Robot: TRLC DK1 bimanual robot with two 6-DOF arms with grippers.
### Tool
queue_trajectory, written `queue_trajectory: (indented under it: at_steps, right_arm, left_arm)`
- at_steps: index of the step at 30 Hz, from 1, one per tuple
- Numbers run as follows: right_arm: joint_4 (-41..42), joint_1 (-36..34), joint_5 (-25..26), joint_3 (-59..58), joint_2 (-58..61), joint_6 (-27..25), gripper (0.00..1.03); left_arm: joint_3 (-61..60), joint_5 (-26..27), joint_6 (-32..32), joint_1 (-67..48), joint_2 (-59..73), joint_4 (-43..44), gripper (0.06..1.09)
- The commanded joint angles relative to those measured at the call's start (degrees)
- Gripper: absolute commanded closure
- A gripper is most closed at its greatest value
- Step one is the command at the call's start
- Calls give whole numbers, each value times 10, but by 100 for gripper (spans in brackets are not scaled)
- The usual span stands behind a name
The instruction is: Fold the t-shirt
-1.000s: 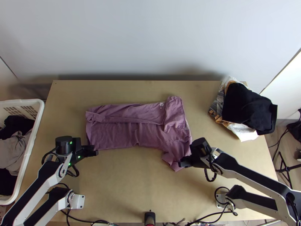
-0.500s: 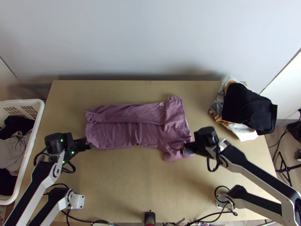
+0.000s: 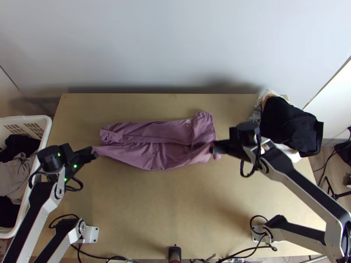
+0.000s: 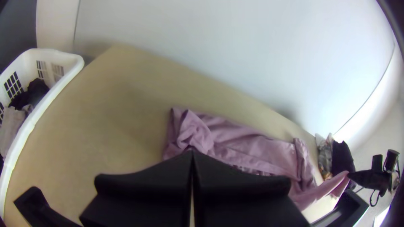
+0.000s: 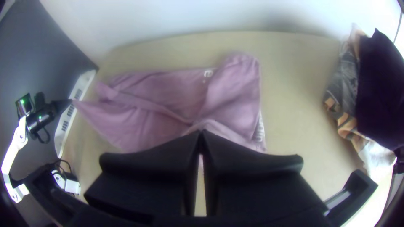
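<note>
The mauve t-shirt [image 3: 153, 131] lies across the table's middle, its far side folded over lengthwise. Its near edge is lifted and pulled taut between both grippers. At the near-left corner, my left gripper [image 3: 94, 153] is shut on the cloth; the left wrist view has this gripper [image 4: 192, 155] with its fingers together in front of the shirt [image 4: 261, 147]. My right gripper [image 3: 214, 150] holds the near-right part, by the sleeve end. In the right wrist view the right gripper [image 5: 201, 136] is closed on a raised fold of the shirt [image 5: 168, 90].
A white basket [image 3: 27, 184] of clothes stands left of the table. On the table's right lies a pile of garments with a black one [image 3: 287, 125] on top. A grey wall runs behind the table's far edge.
Both grippers have moved up the picture, the left one also outward to the left. The shirt's near edge has risen with them, and the sleeve that hung toward the near side has been drawn up.
</note>
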Motion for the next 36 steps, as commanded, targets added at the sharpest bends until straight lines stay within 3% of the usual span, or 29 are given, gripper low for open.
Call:
queue_trajectory:
  at_steps: [1, 12, 23, 36]
  right_arm:
    - [25, -44, -1, 82, 82, 0, 100]
    - [67, -84, -1, 192, 242, 39, 100]
    - [121, -124, -1, 197, 313, 39, 100]
    - [137, -128, 0, 201, 383, 40, 100]
  left_arm:
    - [42, 1, -22, 52, 74, 32, 105]
    - [114, -2, -88, 46, 194, 78, 105]
    - [174, -71, -103, 46, 332, 96, 105]
    - [268, -91, -90, 19, 463, 5, 105]
